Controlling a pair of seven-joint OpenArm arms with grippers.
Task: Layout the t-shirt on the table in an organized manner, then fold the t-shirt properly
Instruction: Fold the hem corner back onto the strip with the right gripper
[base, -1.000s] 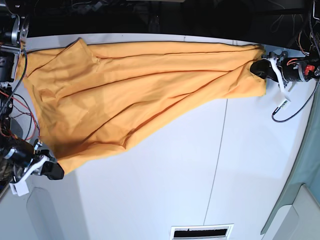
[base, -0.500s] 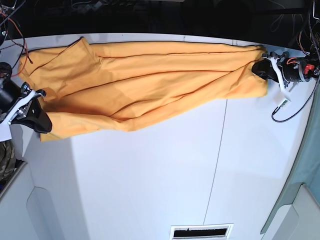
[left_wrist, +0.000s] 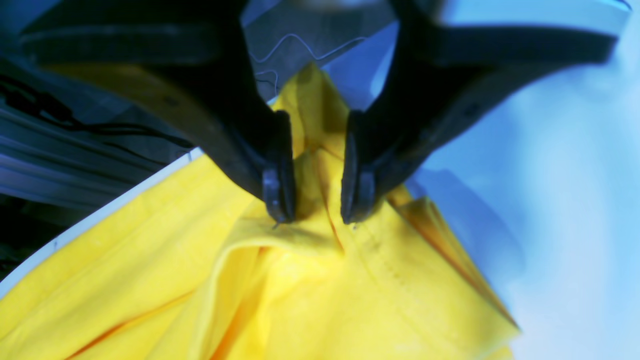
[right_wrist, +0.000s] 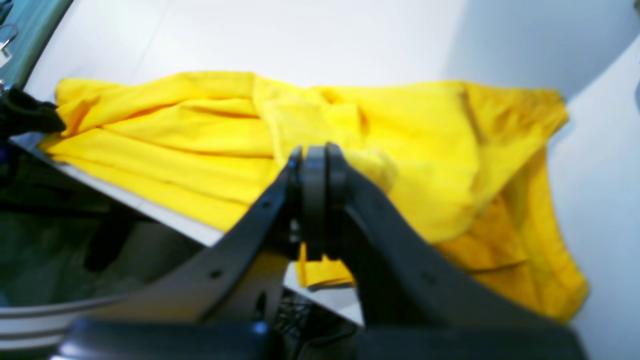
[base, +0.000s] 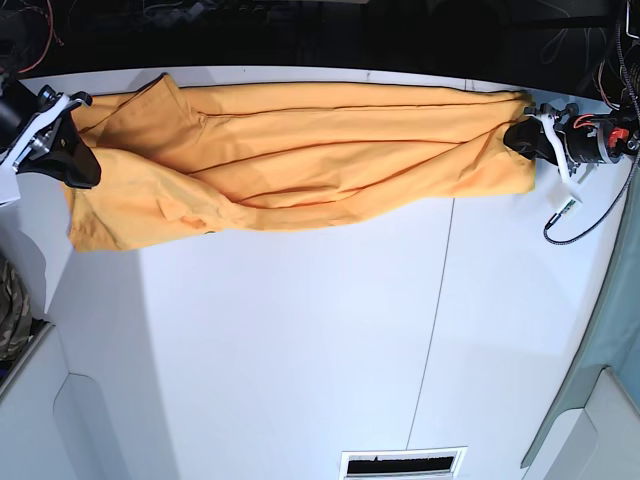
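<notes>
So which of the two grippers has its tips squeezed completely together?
The right gripper, at the shirt's bunched end: its tips meet with no gap. The left gripper shows a gap between its tips, filled by a fold of the t-shirt.

Left gripper (left_wrist: 310, 212) low at the table's far edge, jaws narrowly parted with a fold of the t-shirt (base: 300, 160) pinched between them. Right gripper (right_wrist: 314, 160) at the opposite end, jaws pressed fully together on cloth, arm angled inward.
</notes>
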